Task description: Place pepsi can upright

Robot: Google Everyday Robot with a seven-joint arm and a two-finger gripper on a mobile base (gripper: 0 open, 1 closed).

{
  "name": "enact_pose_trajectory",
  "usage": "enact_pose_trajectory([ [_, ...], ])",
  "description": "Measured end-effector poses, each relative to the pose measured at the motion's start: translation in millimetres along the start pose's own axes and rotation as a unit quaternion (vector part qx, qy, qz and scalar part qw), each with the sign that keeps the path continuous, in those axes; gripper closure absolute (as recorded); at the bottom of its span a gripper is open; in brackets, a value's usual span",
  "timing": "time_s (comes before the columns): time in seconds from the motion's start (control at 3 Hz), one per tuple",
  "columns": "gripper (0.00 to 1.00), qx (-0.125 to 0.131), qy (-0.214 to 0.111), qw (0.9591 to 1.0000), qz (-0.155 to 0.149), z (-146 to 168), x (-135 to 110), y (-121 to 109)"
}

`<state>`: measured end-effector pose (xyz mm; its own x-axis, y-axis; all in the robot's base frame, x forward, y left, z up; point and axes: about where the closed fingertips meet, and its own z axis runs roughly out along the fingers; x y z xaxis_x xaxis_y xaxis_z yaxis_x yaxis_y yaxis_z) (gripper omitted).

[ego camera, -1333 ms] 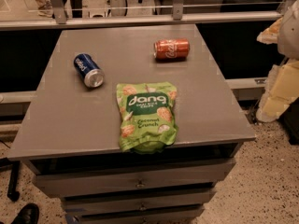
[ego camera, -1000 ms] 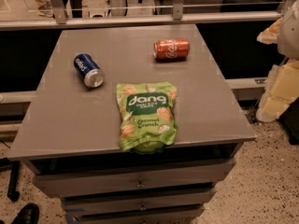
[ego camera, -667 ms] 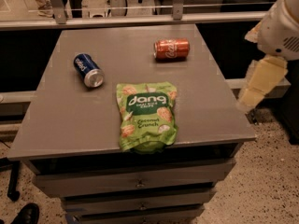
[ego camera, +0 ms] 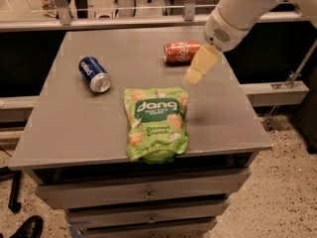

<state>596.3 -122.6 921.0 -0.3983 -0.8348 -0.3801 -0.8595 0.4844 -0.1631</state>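
Note:
The pepsi can [ego camera: 94, 74] is dark blue with a silver end. It lies on its side on the left part of the grey table top [ego camera: 64, 128], with its silver end towards the front right. My gripper [ego camera: 194, 75] hangs from the white arm [ego camera: 237, 9] over the table's right half. It is just right of the orange-red soda can [ego camera: 181, 52] and far to the right of the pepsi can. It holds nothing that I can see.
A green Dang snack bag [ego camera: 156, 123] lies flat at the table's front middle. The orange-red can lies on its side at the back right. Drawers [ego camera: 148, 195] sit under the table. A rail and a black ledge run behind it.
My arm has swung in from beyond the table's right edge, and the gripper is now over the table near the orange-red can. The cans and the bag have not moved.

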Motion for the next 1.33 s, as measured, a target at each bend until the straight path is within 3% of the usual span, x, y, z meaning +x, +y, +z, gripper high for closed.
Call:
enact_pose_trajectory([
  [0.33,0.00,-0.019,-0.032,0.9980,0.050,26,-57,-12],
  [0.67,0.00,-0.047,-0.075,0.9909,0.102,32,-108,-7],
  [1.33,0.00,-0.053,-0.064,0.9903,0.111,37,-111,-7],
])
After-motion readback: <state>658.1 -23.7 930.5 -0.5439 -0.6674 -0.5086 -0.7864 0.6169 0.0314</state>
